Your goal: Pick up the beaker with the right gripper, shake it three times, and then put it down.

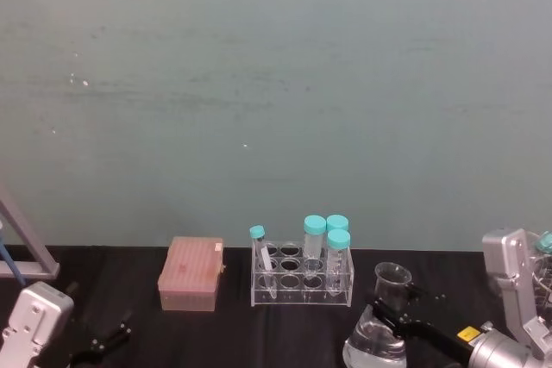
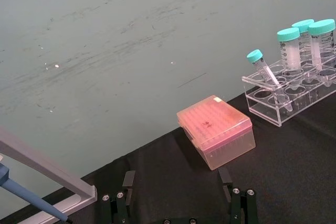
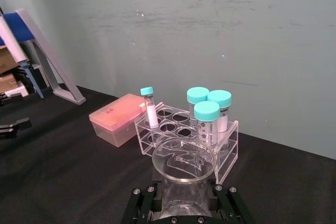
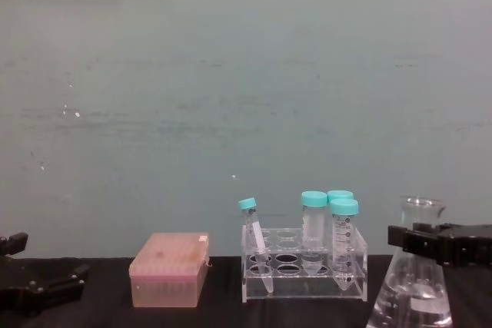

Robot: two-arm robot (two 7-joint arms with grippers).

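Glass beaker (image 4: 415,297), conical with a narrow neck and flared rim, sits at the near right of a black table (image 1: 129,299), to the right of and nearer than a clear rack (image 1: 302,277) of teal-capped tubes. It appears to hold a little clear liquid. The right gripper (image 4: 419,242) reaches in from the right, and its black fingers are closed around the neck just below the rim, holding the beaker. Whether the base touches the table cannot be told, as it runs off the lower edge of each view. A pink box (image 1: 191,275) sits left of the rack, well apart from the beaker. The left gripper (image 2: 177,174) rests low at the near left, fingers spread wide and holding nothing.

The step in hand looks like the end of the shaking or the lowering after it. Done well, it calls for a firm grip on the neck so the smooth glass cannot slip. It also calls for short, level shakes kept away from the rack, then a straight descent to the table. The shakes should be gentle enough that no liquid reaches the open rim, with the beaker upright throughout.
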